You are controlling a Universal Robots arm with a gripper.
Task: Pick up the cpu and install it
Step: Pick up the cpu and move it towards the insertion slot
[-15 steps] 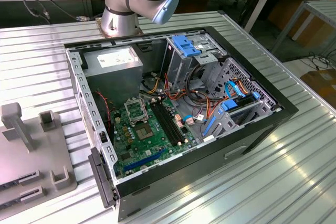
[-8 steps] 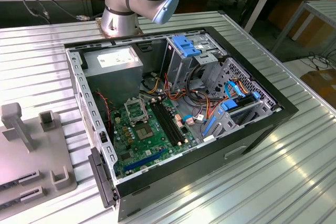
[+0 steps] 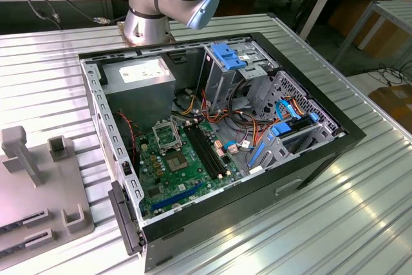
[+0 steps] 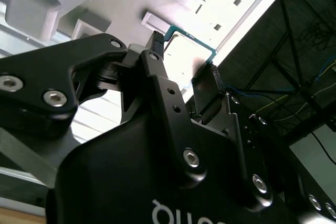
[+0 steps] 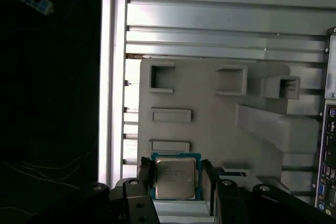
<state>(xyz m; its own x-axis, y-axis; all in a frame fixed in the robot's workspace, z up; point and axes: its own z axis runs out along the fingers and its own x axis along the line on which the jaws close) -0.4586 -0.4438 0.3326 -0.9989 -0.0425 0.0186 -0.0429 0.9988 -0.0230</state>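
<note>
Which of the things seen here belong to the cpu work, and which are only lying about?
Belong to the job:
- the tool, closed on the cpu
- the socket on the green board
- the open computer case

Lying about:
- grey holder tray
- power supply
- blue drive bracket
- cables

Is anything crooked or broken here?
Nothing stands out. The small flat square silvery-grey cpu sits straight in the black end effector, with no damage showing.
</note>
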